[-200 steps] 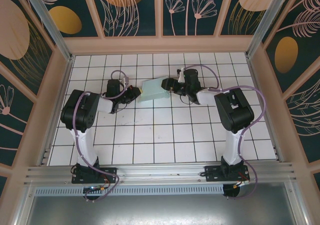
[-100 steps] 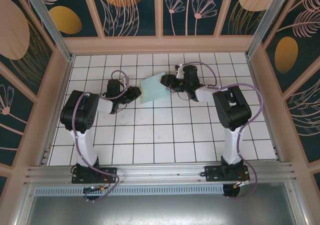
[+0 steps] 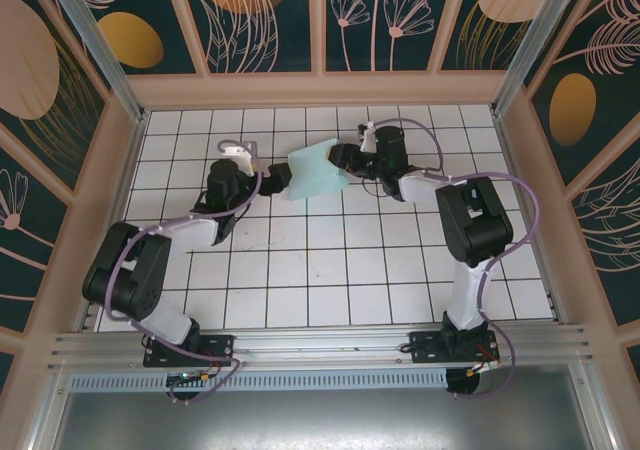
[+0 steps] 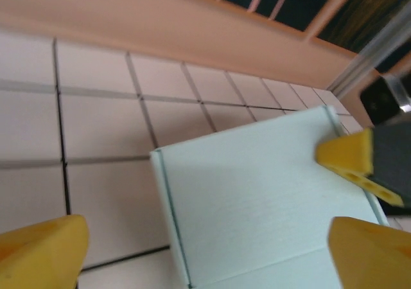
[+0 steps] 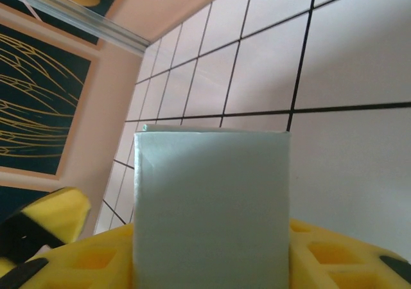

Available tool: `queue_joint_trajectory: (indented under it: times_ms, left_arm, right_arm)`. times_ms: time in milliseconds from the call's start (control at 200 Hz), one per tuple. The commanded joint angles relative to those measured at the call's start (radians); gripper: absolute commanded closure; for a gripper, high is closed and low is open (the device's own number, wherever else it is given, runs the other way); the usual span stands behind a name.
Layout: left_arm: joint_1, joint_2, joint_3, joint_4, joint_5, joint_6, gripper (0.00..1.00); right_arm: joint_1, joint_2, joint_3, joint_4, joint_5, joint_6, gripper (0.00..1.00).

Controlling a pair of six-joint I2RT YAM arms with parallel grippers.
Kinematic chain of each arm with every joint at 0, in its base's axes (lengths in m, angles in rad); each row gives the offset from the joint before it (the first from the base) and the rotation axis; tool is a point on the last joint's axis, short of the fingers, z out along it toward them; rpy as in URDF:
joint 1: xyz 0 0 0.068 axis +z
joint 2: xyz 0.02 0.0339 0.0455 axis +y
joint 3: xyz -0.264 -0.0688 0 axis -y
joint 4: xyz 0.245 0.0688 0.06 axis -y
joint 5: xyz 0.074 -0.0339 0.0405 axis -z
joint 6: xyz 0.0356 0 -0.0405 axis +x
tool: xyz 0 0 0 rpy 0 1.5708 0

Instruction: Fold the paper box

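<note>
Your right gripper (image 3: 341,159) is clamped on the paper box (image 3: 316,172) at its right edge; left gripper (image 3: 282,176) just left, spread wide, gripping nothing.

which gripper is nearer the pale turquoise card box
Right: the right gripper clamps the pale turquoise card box at its right edge; the left gripper sits open at its left edge.

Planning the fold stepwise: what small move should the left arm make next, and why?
Probably ease the left gripper forward and close on the left edge of the paper box: its fingers stand wide open just short of the box, while the right gripper appears to hold the opposite side.
</note>
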Motion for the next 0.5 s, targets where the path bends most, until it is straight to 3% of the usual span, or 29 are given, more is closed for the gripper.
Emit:
queue_joint_trajectory:
  times_ms: [0,140,265,370,495]
  left_arm:
    - [-0.068,-0.052,-0.003,0.0,-0.171,0.233,0.02]
    - [-0.176,-0.103,-0.045,0.09,-0.317,0.465,0.01]
    - [-0.28,-0.111,-0.121,0.297,-0.412,0.784,0.01]
    - [-0.287,-0.081,-0.156,0.402,-0.427,0.926,0.01]
    - [-0.285,-0.033,-0.225,0.65,-0.458,1.004,0.01]
  right_arm:
    - [-0.015,-0.067,-0.025,0.039,-0.01,0.003,0.53]
    - [-0.035,-0.103,-0.058,0.086,-0.032,0.043,0.53]
    - [-0.053,-0.137,-0.092,0.133,-0.054,0.081,0.53]
    - [-0.07,-0.16,-0.127,0.177,-0.072,0.121,0.53]
    - [-0.099,-0.195,-0.18,0.242,-0.113,0.179,0.53]
